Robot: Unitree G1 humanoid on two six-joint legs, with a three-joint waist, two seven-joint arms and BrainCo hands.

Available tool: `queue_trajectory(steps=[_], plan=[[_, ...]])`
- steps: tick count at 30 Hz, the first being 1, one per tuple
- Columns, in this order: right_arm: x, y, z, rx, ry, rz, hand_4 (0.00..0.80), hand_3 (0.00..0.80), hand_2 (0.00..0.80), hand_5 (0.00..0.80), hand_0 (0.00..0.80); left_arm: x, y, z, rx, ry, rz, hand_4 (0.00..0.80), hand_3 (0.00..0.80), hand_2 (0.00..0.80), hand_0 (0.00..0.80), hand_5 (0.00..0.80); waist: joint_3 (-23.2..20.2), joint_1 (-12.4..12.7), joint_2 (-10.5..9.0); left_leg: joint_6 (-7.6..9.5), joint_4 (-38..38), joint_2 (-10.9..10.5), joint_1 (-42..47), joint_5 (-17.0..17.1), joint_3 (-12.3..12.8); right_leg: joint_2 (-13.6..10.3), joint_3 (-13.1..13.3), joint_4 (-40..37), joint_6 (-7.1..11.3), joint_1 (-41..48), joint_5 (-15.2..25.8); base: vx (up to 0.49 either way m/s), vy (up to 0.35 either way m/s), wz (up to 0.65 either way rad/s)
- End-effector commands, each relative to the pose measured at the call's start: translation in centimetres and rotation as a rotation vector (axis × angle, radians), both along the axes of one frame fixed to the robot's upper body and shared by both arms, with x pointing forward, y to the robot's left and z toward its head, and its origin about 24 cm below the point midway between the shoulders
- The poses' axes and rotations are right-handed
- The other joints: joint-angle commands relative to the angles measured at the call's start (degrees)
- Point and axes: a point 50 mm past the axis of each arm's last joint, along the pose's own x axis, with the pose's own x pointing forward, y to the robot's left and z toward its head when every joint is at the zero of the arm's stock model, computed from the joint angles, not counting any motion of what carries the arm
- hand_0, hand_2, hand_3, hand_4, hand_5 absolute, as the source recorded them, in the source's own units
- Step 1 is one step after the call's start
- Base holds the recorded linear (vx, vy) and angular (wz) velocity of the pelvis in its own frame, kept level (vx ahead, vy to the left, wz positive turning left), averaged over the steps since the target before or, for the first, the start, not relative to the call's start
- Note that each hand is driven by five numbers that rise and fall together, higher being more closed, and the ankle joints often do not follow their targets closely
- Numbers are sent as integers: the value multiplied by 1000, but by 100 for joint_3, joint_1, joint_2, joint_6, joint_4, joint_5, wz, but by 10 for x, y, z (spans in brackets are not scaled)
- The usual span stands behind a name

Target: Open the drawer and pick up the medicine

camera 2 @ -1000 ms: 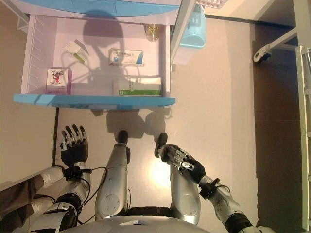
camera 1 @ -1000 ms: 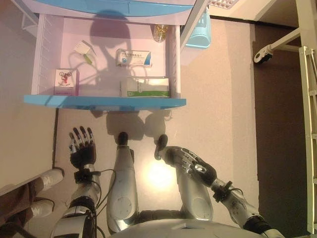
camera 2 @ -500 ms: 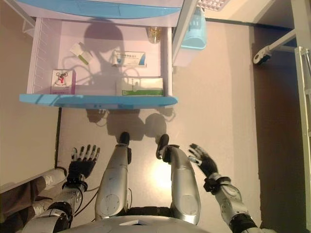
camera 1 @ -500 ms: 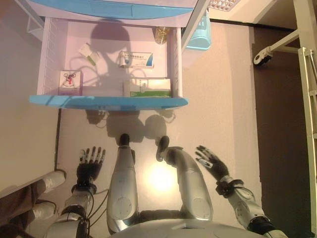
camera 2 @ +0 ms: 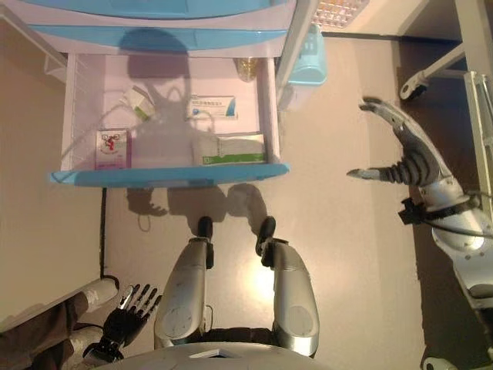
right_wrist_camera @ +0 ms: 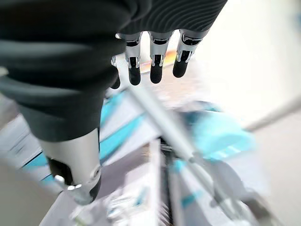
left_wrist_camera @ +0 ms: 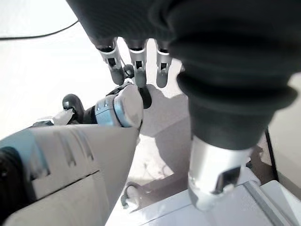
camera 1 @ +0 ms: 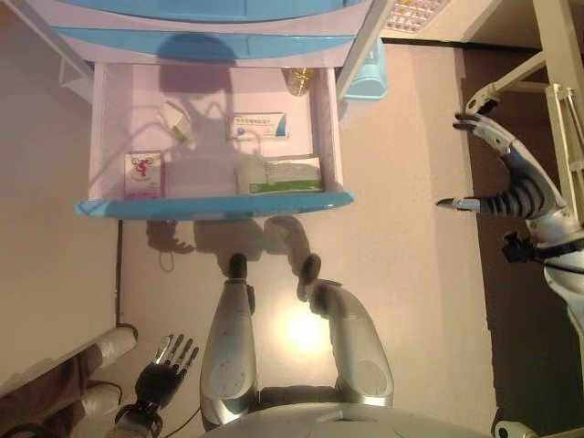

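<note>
The cabinet's drawer (camera 1: 214, 203), with a blue front, stands pulled open. Inside lie medicine packs: a pink box (camera 1: 144, 174) at the front left, a white and green box (camera 1: 278, 175) at the front right, a white and blue box (camera 1: 258, 125) behind it, a small white and green pack (camera 1: 175, 119) and a yellow bottle (camera 1: 297, 80) in the back corner. My right hand (camera 1: 511, 178) is raised far to the right of the drawer, fingers spread, empty. My left hand (camera 1: 164, 365) hangs low at the bottom left, fingers (left_wrist_camera: 136, 66) straight, empty.
Closed blue drawers (camera 1: 210, 41) sit above the open one. A light blue bin (camera 1: 365, 73) stands right of the cabinet. A caster (camera 1: 479, 96) and a pale metal frame (camera 1: 561, 109) are at the far right. A person's leg (camera 1: 55, 392) is at the bottom left.
My right hand has swung from beside my leg up and out to the right. My left hand has dropped lower. The camera has shifted, so the drawer shows lower in the view.
</note>
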Motion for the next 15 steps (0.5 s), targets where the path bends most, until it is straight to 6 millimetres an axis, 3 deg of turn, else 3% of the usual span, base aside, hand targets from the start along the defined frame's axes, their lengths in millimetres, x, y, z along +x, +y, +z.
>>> queue_trajectory(steps=[1, 2, 6, 15], plan=[[3, 13, 51, -95, -124, 30, 0, 0, 0, 0, 0, -19, 9, 0, 57, 61, -26, 0, 0, 0, 0, 0, -232, 202, 99, 332, -945, -255, 363, 93, 382, -19, -73, 984, 424, 301, -618, 9, 41, 6], [7, 22, 65, -132, -136, 53, 0, 0, 0, 0, 0, -15, 9, 0, 77, 64, -42, 0, 0, 0, 0, 0, -232, 293, 95, 341, -988, -271, 405, 87, 376, -34, -89, 907, 442, 361, -591, 12, 47, 5], [14, 50, 92, -211, -156, 127, 0, 0, 0, 0, 0, -7, 9, 2, 116, 66, -81, 0, 0, 0, 0, 0, -232, 520, 85, 377, -1066, -318, 470, 68, 338, -72, -160, 773, 461, 484, -536, 6, 33, 7], [25, 97, 103, -365, -129, 219, 0, 0, 0, 0, 0, 10, 13, 9, 171, 67, -117, 0, 0, 0, 0, 0, -232, 887, 39, 437, -1192, -371, 494, 73, 202, -110, -321, 713, 496, 579, -445, 18, 0, 22]])
